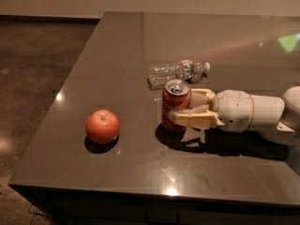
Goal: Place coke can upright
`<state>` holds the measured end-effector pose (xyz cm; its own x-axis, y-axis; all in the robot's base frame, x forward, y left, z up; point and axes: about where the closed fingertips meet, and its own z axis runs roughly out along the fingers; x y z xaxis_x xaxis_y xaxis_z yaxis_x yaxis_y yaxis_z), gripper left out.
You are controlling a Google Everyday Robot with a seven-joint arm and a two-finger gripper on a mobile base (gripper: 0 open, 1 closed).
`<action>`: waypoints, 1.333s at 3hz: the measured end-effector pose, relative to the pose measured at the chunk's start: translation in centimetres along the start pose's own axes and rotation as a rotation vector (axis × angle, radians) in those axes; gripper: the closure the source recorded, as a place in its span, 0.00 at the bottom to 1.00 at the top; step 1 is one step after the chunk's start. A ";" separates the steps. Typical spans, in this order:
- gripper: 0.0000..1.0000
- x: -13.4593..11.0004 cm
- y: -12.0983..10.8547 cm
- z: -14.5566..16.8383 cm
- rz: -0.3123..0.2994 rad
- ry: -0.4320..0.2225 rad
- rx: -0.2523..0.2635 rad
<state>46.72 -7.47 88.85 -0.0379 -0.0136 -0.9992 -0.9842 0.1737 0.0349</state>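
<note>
The coke can point(176, 102) is red-orange with a silver top and stands upright on the dark table point(117, 46), near its middle. My gripper point(183, 107) reaches in from the right at table height. Its cream fingers point(194, 119) lie on either side of the can, one across the can's front and one behind it, opening around the can. The white arm stretches away to the right edge of the view.
A clear plastic bottle point(177, 71) lies on its side just behind the can. A red apple point(102, 126) sits on the table to the left of the can. The table's front edge point(140, 191) and left edge are close by.
</note>
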 end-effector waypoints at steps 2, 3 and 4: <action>0.35 -0.2 0.0 0.3 -0.009 -0.023 -0.004; 0.12 -0.2 0.1 0.5 -0.011 -0.023 -0.008; 0.00 -0.3 0.2 0.7 -0.012 -0.023 -0.012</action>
<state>46.68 -6.72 89.16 -0.0223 0.0072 -0.9997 -0.9865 0.1619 0.0232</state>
